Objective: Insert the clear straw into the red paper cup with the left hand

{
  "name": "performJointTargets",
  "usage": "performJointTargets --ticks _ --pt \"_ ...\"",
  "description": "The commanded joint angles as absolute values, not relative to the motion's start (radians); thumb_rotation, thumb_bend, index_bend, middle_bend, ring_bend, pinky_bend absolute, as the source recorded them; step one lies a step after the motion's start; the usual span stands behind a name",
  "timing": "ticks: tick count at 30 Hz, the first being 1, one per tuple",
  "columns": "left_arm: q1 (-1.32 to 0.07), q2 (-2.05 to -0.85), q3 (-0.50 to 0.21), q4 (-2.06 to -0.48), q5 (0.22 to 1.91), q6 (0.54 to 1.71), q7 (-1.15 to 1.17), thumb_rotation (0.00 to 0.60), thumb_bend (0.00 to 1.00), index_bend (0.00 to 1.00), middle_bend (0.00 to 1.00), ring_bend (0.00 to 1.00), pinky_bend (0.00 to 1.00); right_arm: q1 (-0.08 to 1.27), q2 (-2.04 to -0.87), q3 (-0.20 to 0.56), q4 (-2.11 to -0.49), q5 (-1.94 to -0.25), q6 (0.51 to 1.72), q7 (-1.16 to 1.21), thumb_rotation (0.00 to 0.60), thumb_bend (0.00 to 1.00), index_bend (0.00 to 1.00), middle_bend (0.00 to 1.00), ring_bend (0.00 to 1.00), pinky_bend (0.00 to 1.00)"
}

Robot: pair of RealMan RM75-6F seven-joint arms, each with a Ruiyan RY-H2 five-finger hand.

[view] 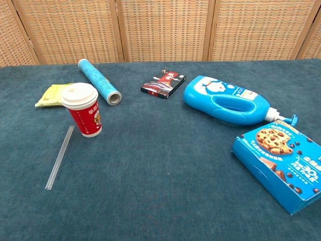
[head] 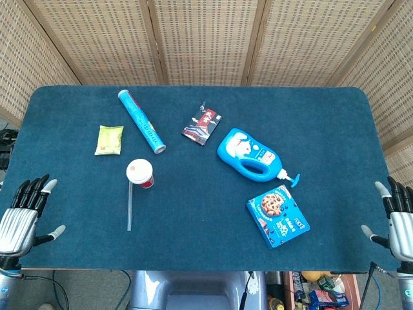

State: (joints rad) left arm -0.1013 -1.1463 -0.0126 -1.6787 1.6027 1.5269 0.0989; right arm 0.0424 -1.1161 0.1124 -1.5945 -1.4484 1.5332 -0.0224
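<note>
The red paper cup [head: 141, 174] [view: 83, 110] stands upright with a white lid, left of the table's middle. The clear straw [head: 130, 205] [view: 59, 157] lies flat on the blue cloth just in front of the cup, pointing toward the front edge. My left hand [head: 22, 213] hovers at the front left corner, fingers spread, holding nothing, well left of the straw. My right hand [head: 399, 216] waits at the front right edge, fingers apart and empty. Neither hand shows in the chest view.
A blue roll [head: 141, 121] and a yellow packet [head: 109, 139] lie behind the cup. A dark card box [head: 202, 123], a blue pump bottle [head: 251, 155] and a blue cookie box [head: 278, 216] occupy the middle and right.
</note>
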Motion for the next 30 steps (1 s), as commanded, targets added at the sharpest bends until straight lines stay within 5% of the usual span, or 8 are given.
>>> performJointTargets --ticks 1,13,20,30 --pt "-0.101 -1.147 -0.012 -1.677 1.603 1.527 0.100 0.600 0.16 0.00 0.00 0.00 0.00 0.042 -1.116 0.112 -1.594 -1.448 1.533 -0.022 0.600 0.00 0.00 0.00 0.00 0.00" --pt "-0.159 -1.147 -0.009 -1.618 1.657 1.465 0.071 0.600 0.16 0.00 0.00 0.00 0.00 0.050 -1.127 0.120 -1.582 -1.432 1.521 -0.032 0.600 0.00 0.00 0.00 0.00 0.00" --pt "-0.314 -1.177 0.034 -1.352 1.884 1.383 -0.011 0.600 0.17 0.00 0.00 0.00 0.00 0.069 -1.151 0.134 -1.556 -1.376 1.474 -0.080 0.600 0.00 0.00 0.00 0.00 0.00" --pt "-0.500 -1.251 0.122 -1.060 2.108 1.343 -0.107 0.600 0.18 0.30 0.00 0.00 0.00 0.083 -1.186 0.156 -1.529 -1.301 1.448 -0.158 0.600 0.00 0.00 0.00 0.00 0.00"
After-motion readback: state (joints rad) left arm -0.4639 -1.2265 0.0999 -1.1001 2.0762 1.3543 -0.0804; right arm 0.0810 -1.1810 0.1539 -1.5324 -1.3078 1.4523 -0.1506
